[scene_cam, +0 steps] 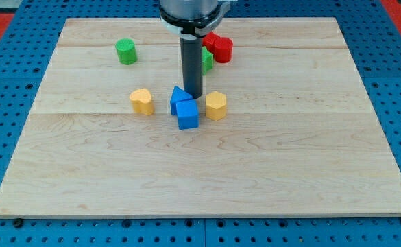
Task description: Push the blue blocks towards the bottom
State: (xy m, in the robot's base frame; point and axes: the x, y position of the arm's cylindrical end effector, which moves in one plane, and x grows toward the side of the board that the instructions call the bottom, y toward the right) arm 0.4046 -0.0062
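Two blue blocks sit touching near the board's middle: a blue cube (188, 114) in front and a blue triangular block (179, 97) just behind it to the left. My tip (193, 95) stands right behind them, at the upper right edge of the blue pair, touching or nearly touching the triangular block. The dark rod rises from there to the view's top.
A yellow heart-shaped block (142, 101) lies left of the blue pair, a yellow hexagonal block (216, 105) right of it. A green cylinder (126, 51) is at upper left. A red block (221, 48) and a green block (207, 60) sit behind the rod. The wooden board (200, 178) rests on a blue pegboard.
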